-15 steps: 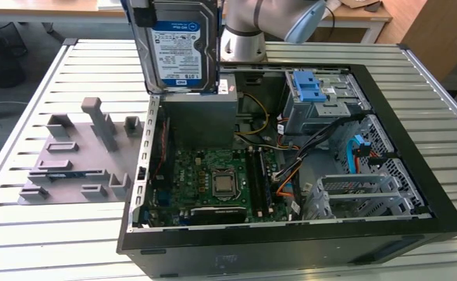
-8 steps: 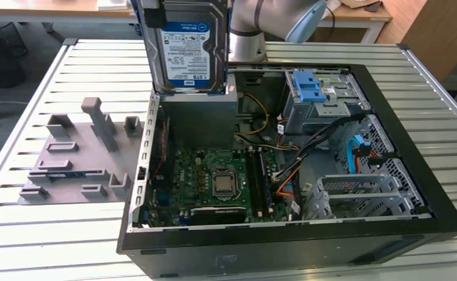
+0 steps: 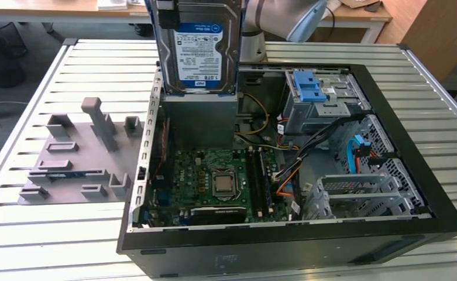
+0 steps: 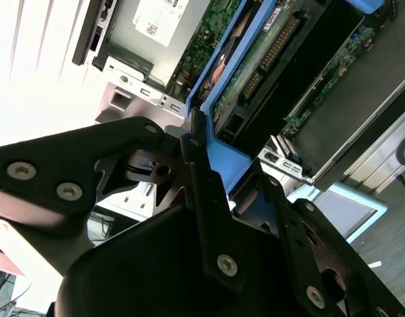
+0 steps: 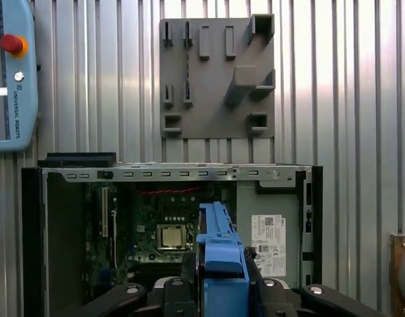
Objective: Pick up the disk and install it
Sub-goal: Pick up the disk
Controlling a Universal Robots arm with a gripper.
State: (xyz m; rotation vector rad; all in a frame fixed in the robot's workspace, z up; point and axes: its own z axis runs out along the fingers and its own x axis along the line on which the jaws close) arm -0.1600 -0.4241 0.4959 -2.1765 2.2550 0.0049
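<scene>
One disk [image 3: 198,50], held on edge with its label showing, hangs above the far part of the open computer case [image 3: 415,193], over the grey metal box [image 3: 200,120].
Gripper [image 5: 222,281]: pinching the disk by its blue carrier rail, seen in both wrist views.
Done: pick-up; the disk rests on no surface.
Left: install; the disk sits in no bay.
Drive cage [image 3: 330,102] with blue latch [image 3: 310,88]: well apart, toward the exterior view's right.
Grey fixture plate [image 3: 72,158]: beside the case, on the exterior view's left.

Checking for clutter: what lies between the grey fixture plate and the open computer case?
A bare strip of slatted table, in the first wrist view.
</scene>
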